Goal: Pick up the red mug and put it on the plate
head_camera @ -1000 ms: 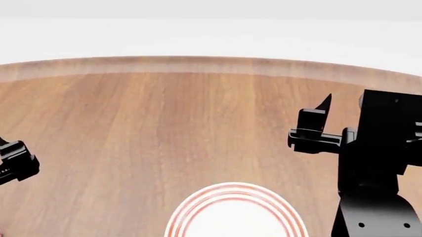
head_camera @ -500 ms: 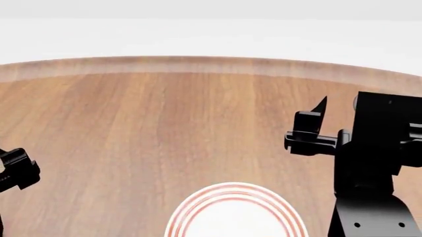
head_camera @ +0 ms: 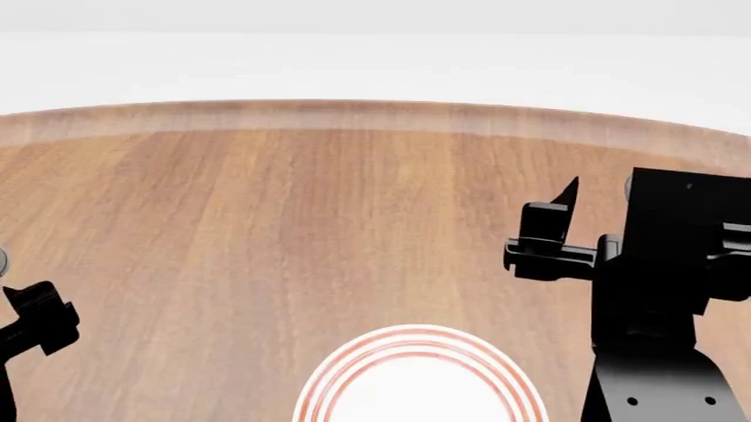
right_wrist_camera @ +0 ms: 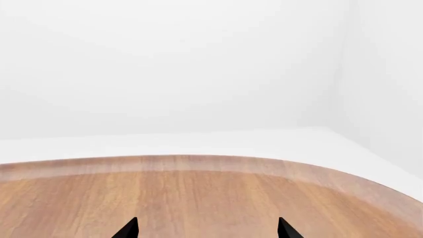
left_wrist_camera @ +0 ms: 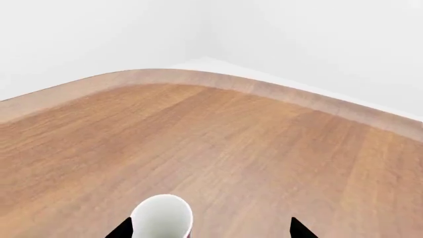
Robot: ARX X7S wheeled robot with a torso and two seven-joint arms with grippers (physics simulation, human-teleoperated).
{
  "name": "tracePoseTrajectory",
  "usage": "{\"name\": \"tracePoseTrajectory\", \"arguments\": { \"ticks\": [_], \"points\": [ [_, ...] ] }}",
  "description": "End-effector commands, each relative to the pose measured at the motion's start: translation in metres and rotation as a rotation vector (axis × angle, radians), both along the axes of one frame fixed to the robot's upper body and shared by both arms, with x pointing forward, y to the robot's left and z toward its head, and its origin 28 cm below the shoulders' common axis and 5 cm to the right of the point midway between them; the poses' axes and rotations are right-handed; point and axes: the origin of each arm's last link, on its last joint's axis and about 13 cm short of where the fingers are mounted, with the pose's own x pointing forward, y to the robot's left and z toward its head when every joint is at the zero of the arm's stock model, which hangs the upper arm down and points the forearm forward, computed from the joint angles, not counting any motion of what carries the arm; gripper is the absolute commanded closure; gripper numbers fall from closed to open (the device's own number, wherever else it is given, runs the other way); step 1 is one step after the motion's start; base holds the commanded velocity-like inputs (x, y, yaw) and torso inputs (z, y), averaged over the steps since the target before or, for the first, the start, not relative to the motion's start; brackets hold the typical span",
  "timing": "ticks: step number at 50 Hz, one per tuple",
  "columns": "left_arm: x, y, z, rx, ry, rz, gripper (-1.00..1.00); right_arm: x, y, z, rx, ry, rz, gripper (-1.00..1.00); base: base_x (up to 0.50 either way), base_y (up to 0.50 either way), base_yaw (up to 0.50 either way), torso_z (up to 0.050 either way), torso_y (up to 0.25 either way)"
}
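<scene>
Since a second ago, left gripper has sunk toward the table's left edge, jaws apart around the mug to grasp it. Right gripper idles spread and empty. Plate waits at the near edge.

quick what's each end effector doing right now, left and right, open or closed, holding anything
Left end effector: open, holding nothing; the red mug sits between its fingertips.
Right end effector: open, empty, above bare table.
</scene>
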Motion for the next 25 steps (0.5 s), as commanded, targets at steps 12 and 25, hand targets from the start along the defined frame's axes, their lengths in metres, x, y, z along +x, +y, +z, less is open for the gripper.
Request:
{"name": "tracePoseTrajectory", "arguments": {
  "ticks": [12,25],
  "points": [
    [0.010,0.004,-0.008,-0.047,0.048,0.019,-1.00,0.000,0.000,0.001,-0.001,0.001,0.003,-1.00,0.00,0.00,0.00,0.000,0.000],
    [0.015,0.007,-0.017,-0.074,0.074,0.038,-1.00,0.002,0.002,-0.004,-0.003,0.010,0.008,-1.00,0.00,0.00,0.00,0.000,0.000]
  ]
}}
